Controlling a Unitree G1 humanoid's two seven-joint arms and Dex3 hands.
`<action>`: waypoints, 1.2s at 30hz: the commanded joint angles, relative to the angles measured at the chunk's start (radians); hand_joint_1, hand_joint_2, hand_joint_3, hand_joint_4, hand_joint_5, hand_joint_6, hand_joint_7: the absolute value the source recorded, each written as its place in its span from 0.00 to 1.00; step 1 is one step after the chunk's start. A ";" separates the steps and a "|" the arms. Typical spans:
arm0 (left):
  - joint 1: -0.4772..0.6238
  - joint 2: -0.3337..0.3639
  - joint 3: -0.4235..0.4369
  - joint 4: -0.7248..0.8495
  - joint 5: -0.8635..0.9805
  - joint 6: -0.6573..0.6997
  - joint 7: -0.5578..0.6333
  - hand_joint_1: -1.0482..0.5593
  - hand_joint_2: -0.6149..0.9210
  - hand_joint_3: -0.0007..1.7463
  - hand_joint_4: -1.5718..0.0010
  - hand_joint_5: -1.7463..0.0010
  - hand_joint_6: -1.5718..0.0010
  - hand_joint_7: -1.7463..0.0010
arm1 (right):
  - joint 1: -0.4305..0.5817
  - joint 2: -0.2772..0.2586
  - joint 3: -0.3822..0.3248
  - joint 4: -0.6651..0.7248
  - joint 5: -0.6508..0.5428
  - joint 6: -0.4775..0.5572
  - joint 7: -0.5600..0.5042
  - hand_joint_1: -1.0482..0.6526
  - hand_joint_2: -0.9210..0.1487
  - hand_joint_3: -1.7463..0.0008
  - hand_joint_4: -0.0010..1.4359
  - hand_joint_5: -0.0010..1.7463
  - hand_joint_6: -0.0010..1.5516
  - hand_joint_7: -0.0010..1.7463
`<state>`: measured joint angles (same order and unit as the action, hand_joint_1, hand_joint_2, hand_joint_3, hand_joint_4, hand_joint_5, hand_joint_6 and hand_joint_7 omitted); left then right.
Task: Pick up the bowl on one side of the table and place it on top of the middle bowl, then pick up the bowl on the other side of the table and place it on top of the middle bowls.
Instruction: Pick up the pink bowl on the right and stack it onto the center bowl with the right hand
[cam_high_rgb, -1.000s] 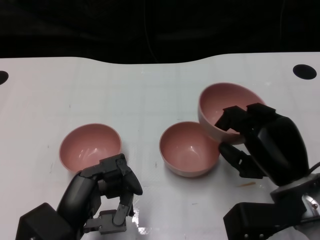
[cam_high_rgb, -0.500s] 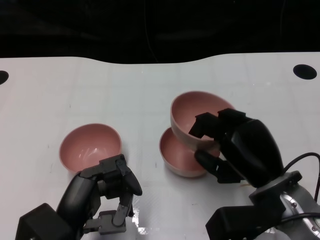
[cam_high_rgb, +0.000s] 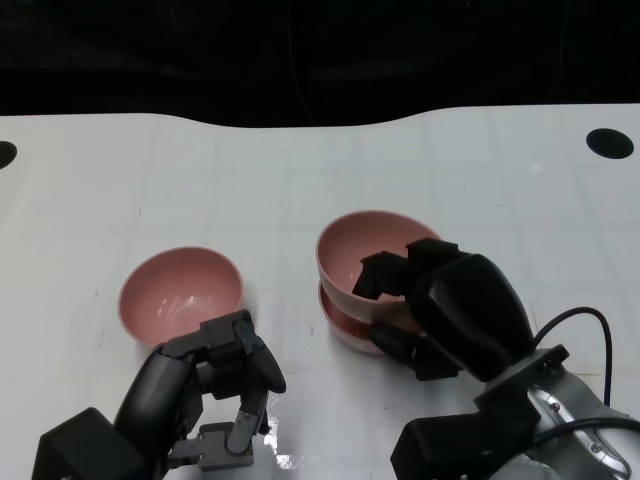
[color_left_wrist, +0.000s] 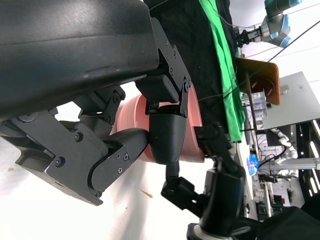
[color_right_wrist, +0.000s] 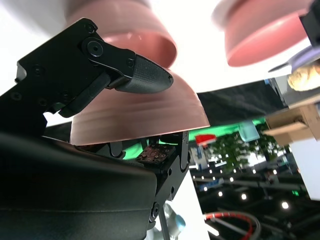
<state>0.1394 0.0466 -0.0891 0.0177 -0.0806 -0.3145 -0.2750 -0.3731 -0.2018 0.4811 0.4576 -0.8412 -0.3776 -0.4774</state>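
Three pink bowls are in the head view. The left bowl (cam_high_rgb: 182, 292) stands alone on the white table (cam_high_rgb: 300, 170). My right hand (cam_high_rgb: 445, 305) grips the near rim of another bowl (cam_high_rgb: 345, 250), fingers inside and thumb outside. That bowl sits low over the middle bowl (cam_high_rgb: 345, 328), of which only the near edge shows. In the right wrist view a fingertip (color_right_wrist: 145, 75) presses the held bowl's (color_right_wrist: 145, 122) outer wall. My left hand (cam_high_rgb: 225, 365) rests just in front of the left bowl, fingers closed and holding nothing.
The table's far edge runs along a dark background. Round black holes lie at the far right (cam_high_rgb: 609, 143) and far left (cam_high_rgb: 4, 154) of the tabletop. A cable (cam_high_rgb: 585, 325) loops by my right forearm.
My right hand has carried its bowl from the right side leftward and down, until it sits over the middle bowl. The left hand and left bowl have not moved.
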 joint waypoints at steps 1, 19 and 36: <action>0.012 0.009 0.000 -0.007 0.000 -0.008 -0.001 0.53 0.69 0.72 0.50 0.00 0.51 0.20 | -0.022 0.004 0.010 0.035 -0.004 0.004 -0.007 0.56 0.56 0.31 0.64 0.99 0.57 0.75; 0.009 0.013 -0.002 -0.004 -0.006 -0.008 -0.003 0.52 0.70 0.72 0.50 0.00 0.52 0.20 | 0.002 -0.048 0.066 -0.097 -0.064 0.230 0.309 0.26 0.00 0.87 0.28 0.17 0.36 0.00; 0.002 0.012 0.000 0.005 -0.012 -0.009 -0.005 0.53 0.69 0.72 0.49 0.00 0.51 0.20 | 0.119 -0.090 -0.012 -0.306 -0.002 0.216 0.298 0.22 0.00 0.82 0.15 0.16 0.22 0.00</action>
<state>0.1390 0.0478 -0.0992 0.0149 -0.0863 -0.3151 -0.2750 -0.2694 -0.2780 0.4897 0.1778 -0.8637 -0.1529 -0.1699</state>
